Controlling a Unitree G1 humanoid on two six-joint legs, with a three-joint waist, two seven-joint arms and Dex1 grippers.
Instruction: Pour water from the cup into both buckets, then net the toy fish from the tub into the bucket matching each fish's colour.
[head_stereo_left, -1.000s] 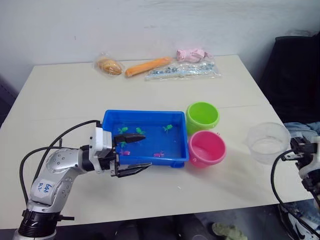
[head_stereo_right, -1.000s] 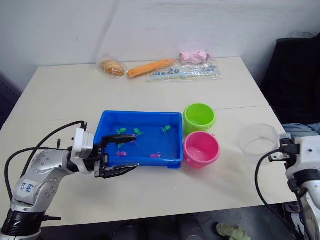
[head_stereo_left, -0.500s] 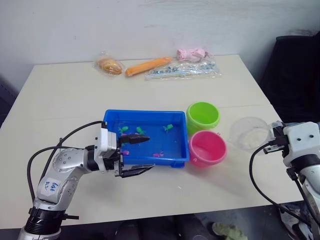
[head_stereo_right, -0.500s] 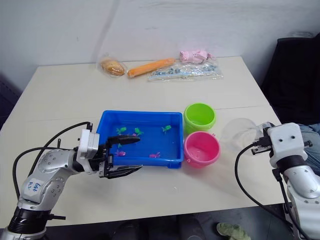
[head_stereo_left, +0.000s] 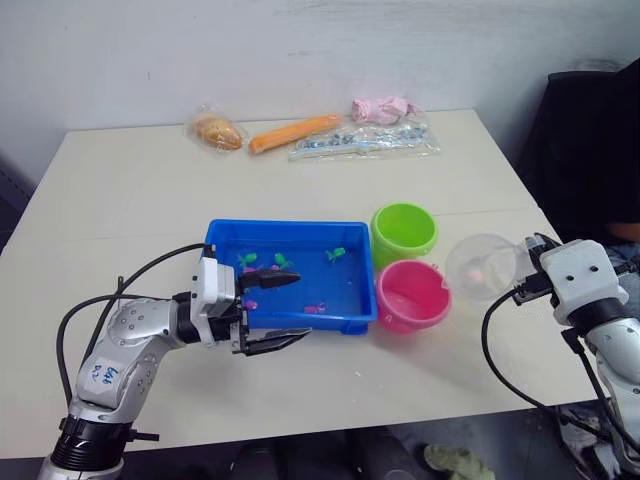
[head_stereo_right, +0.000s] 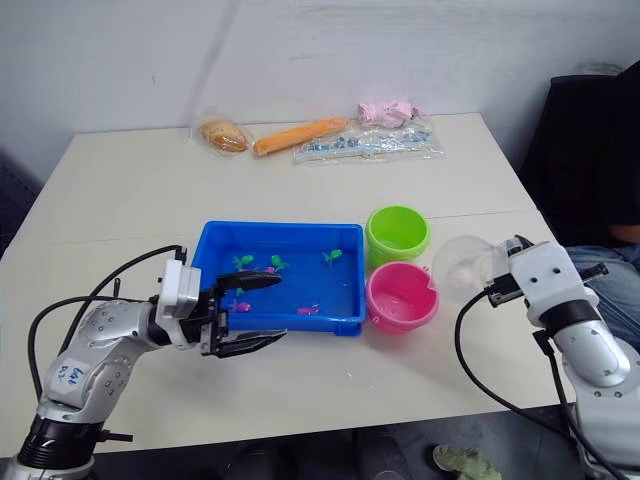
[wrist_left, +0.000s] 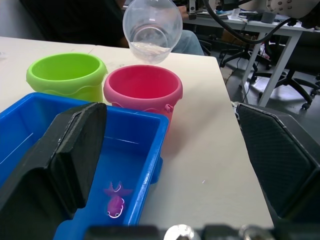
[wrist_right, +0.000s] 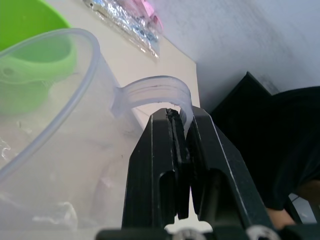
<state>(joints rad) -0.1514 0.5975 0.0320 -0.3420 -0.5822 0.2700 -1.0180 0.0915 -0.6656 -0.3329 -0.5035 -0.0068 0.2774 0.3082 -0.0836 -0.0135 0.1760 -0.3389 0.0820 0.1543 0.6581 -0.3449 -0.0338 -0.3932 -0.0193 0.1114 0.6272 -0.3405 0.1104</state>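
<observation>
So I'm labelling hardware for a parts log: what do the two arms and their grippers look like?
Both arms are silver-grey metal with black joints and loose black cables looping alongside. The left arm carries a white sticker with blue handwriting. Each wrist has a white block. The left gripper and right gripper each have two black fingers; the left's inner pads are finely textured.

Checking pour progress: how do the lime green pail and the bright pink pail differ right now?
The lime green plastic pail stands farther from the robot; the bright pink plastic pail stands nearer. The tilted clear plastic jug, held in the right gripper, leans toward the pink pail, not the green one. Both stand upright beside the blue plastic tub, alike in size.
</observation>
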